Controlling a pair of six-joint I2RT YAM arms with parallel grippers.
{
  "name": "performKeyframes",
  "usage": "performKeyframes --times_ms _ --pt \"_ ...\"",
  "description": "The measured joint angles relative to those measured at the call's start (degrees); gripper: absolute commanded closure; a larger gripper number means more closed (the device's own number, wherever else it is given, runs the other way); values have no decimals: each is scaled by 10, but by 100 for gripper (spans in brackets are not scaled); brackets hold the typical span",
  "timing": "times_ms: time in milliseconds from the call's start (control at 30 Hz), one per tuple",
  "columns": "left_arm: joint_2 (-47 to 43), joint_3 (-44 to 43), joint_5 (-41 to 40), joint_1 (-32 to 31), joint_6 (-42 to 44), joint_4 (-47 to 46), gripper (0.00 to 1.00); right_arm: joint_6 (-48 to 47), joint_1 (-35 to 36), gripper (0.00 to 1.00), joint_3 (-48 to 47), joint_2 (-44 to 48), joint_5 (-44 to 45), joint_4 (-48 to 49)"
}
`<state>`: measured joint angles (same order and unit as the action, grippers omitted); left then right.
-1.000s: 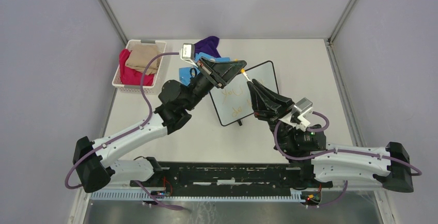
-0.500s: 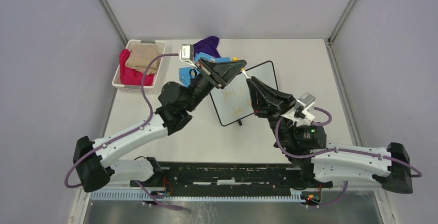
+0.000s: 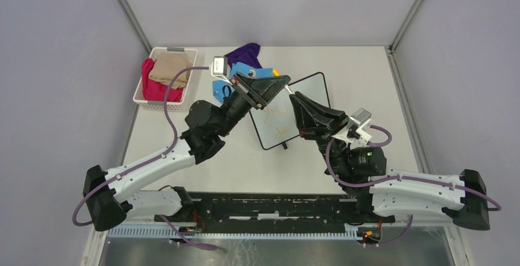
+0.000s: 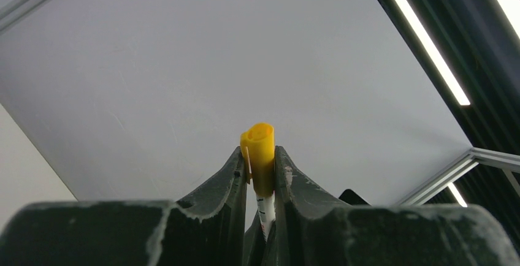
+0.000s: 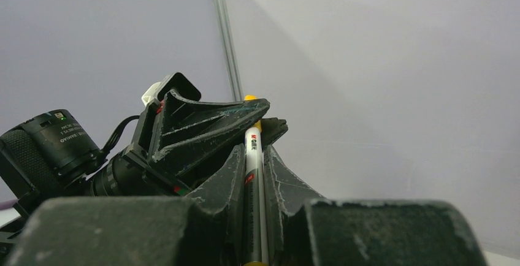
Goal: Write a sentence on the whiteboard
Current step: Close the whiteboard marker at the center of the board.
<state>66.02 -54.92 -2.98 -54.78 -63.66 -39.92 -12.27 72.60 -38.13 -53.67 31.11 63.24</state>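
small white rectangular whiteboard with thin black frame [image 3: 311,88] sits mid white table [image 3: 368,94], turned on a diagonal, both arms over it. thin orange handwritten sentence [image 3: 277,111] is only partly on show in the top view: bits of two lines between the grippers, the rest covered, strokes too faint to read.

left gripper [image 3: 283,81] is clenched on a yellow plastic cap [image 4: 260,146]. its wrist view shows the cap poking past the fingertips with a sliver of white barrel under it, wall and ceiling lights behind.

right gripper [image 3: 295,97] is clamped on a slim white marker with red label [image 5: 252,167]. lower end cut off at the frame bottom; upper end runs into the left gripper, just a dot of yellow past it. writing tip not visible in any view.

grippers meet tip to tip above the board's upper half. nothing touches the board.

back left: white slotted basket [image 3: 160,49] with red and tan cloth. purple cloth [image 3: 247,53] and blue pieces [image 3: 250,70] sit behind the left gripper, half hidden, shape unclear.
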Motion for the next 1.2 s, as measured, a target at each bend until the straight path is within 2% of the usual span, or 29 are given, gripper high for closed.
performKeyframes --times_ms 100,200,333,467,600,833,1000,1200 --pt "-12 0 -5 -3 12 17 63 4 0 100 0 2 -7 -4" --pt "-23 0 4 -14 28 49 49 4 -5 100 -3 3 -6 -13" --pt "-39 0 24 -43 49 104 36 4 -18 100 -3 2 9 -31" --pt "-54 0 20 -44 59 123 28 4 -19 100 -3 2 15 -48" --pt "-71 0 22 -23 61 133 26 4 -19 100 -3 3 15 -57" --pt "-54 4 99 100 6 88 26 4 -19 100 -3 10 8 -60" --pt "-29 5 150 104 -18 56 27 4 -19 100 -3 13 8 -60" --pt "-24 5 174 104 -34 31 33 4 -19 100 -3 13 8 -60"
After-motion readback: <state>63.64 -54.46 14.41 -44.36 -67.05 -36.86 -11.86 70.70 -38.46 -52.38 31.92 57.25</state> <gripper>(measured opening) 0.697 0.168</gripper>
